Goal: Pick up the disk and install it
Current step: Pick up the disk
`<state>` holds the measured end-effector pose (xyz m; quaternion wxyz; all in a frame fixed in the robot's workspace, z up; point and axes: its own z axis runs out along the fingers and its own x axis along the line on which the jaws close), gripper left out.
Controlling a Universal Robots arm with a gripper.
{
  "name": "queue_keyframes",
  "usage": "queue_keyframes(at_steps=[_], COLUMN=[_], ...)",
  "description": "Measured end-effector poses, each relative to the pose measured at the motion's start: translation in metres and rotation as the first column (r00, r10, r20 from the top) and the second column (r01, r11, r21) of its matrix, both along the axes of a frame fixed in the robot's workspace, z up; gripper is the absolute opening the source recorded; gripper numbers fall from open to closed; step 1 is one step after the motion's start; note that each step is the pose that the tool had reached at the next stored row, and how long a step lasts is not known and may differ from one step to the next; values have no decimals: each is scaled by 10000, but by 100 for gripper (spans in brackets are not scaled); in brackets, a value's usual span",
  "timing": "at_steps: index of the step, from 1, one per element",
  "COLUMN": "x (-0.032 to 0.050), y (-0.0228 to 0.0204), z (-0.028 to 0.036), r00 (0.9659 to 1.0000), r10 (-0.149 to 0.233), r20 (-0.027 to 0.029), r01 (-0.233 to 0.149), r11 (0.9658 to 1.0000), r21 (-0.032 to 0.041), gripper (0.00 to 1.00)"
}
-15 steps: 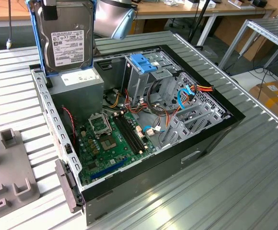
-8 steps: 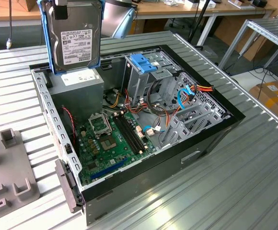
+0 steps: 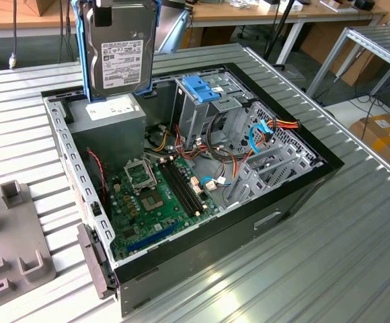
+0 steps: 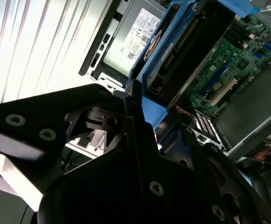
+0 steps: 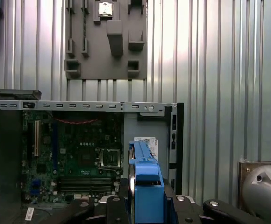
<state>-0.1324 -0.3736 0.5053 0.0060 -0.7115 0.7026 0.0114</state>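
The disk (image 3: 120, 57), a dark grey drive in a bright blue caddy, hangs upright in the air above the back corner of the open computer case (image 3: 296, 195), over the grey power supply (image 3: 111, 128). My gripper (image 3: 104, 8) is shut on its upper end. In the first wrist view the disk's blue caddy edge (image 5: 146, 179) stands between my black fingers (image 5: 117, 207), with the motherboard (image 5: 74, 158) below. The second wrist view shows the disk (image 4: 182, 42) edge-on beyond my gripper's black body, next to the labelled power supply (image 4: 135, 37).
A metal drive cage with a fixed blue bracket (image 3: 202, 87) stands at the case's back, orange and blue cables (image 3: 269, 128) beside it. A grey fixture plate (image 3: 10, 249) lies on the ribbed metal table (image 3: 329, 256) at the exterior view's left.
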Motion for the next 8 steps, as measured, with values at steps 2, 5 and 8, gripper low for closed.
queue_keyframes(at_steps=[2,5,8], x=[110,184,252], y=[0,0,0], z=[0,0,0], r00=[10000,10000,10000], r10=[1,-1,0], r20=[0,1,0], r01=[-1,1,0], r11=[10000,10000,10000], r21=[0,0,0], gripper=[37,37,37])
